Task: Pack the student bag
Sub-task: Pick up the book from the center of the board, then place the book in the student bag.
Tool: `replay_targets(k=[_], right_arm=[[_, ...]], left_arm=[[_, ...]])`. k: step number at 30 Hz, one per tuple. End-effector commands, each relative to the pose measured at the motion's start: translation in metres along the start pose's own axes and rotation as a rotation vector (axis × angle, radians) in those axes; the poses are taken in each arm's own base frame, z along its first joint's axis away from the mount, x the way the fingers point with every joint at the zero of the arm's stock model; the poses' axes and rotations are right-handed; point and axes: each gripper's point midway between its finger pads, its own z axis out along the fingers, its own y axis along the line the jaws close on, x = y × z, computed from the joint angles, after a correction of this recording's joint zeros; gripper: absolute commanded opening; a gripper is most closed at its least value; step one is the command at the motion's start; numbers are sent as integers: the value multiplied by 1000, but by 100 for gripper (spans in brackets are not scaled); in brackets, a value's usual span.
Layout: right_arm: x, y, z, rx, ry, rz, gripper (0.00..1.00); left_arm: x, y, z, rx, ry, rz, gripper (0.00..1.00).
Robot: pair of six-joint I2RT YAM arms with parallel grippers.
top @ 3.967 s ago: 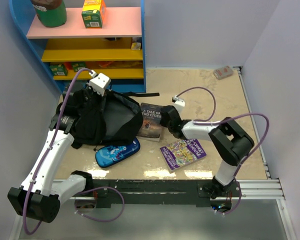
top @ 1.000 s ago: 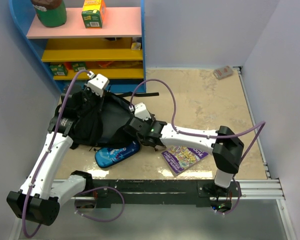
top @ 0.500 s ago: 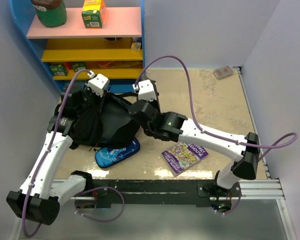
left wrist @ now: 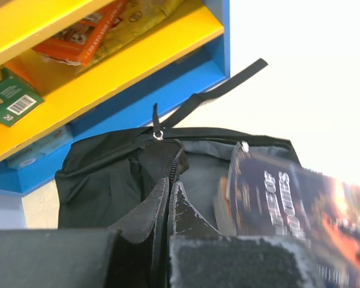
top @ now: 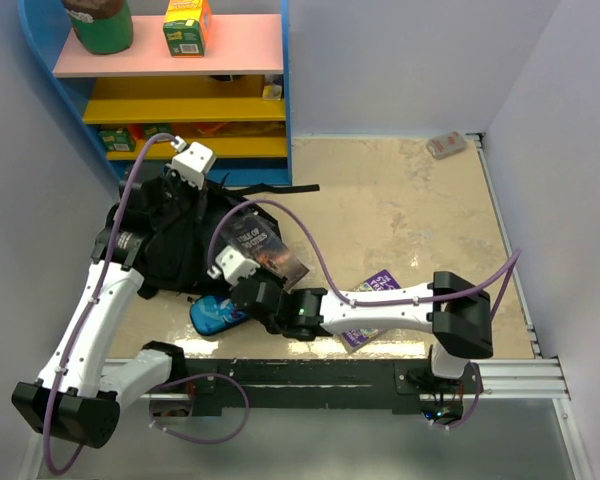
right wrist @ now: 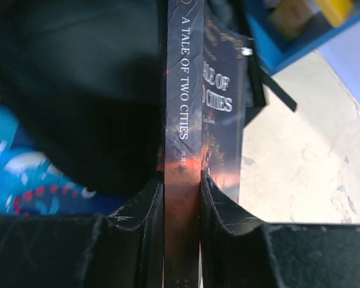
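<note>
The table (top: 410,200) takes up most of my overhead view. At its far left corner stands the blue shelf unit (top: 286,100), and small boxes and flat packets lie on its yellow boards.

The backpack (top: 170,250) slumps on the left side of the table, right up against the foot of the shelf unit. Its zip is open, and one strap trails out toward the middle of the table. The left gripper (left wrist: 168,240) is clenched on the fabric edge beside the zip, holding that lip up. From the left wrist I can see the grey lining inside the mouth.

My right arm (top: 380,300) stretches low across the near edge of the table, from its base on the right toward the backpack. It blocks part of what lies under it. Only a corner of the purple book (top: 380,283) shows past it, and the right end of the blue pencil case (top: 212,313) is covered by the wrist. The pencil case sits just beside the backpack's near side.

The right gripper (right wrist: 181,204) is grasping the dark book (top: 263,243) by its spine, which reads "A Tale of Two Cities". The book tilts up with its far end over the backpack's mouth. I cannot tell whether it touches the lining.

A small flat object (top: 446,145) lies well apart in the far right corner, too small to identify.
</note>
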Motion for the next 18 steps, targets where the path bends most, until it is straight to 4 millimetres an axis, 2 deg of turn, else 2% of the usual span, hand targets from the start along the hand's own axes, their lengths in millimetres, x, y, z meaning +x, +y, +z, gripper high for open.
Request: replay_targets(k=[1, 4, 6, 7, 9, 10, 12, 13, 18], right_arm=[[-45, -4, -11, 3, -153, 25, 0], [-39, 2, -13, 19, -167, -68, 0], [-42, -5, -11, 86, -167, -96, 0], [-54, -11, -13, 113, -197, -122, 0], [-60, -24, -15, 180, -224, -167, 0], [-70, -29, -17, 207, -254, -229, 0], [-70, -31, -15, 238, -272, -314, 0], [-77, -34, -15, 269, -305, -368, 0], [-67, -30, -15, 307, -427, -621, 0]], left_arm=[[-54, 12, -10, -46, -142, -39, 0], [-60, 2, -11, 10, -156, -50, 0], [-63, -10, -11, 81, -162, -51, 0], [-65, -14, -12, 105, -165, -48, 0], [-66, -25, -13, 174, -165, -39, 0], [-67, -28, -15, 192, -163, -38, 0], [-69, -34, -18, 231, -167, -27, 0], [-70, -36, -19, 242, -167, -25, 0], [-68, -44, -21, 293, -157, -9, 0]])
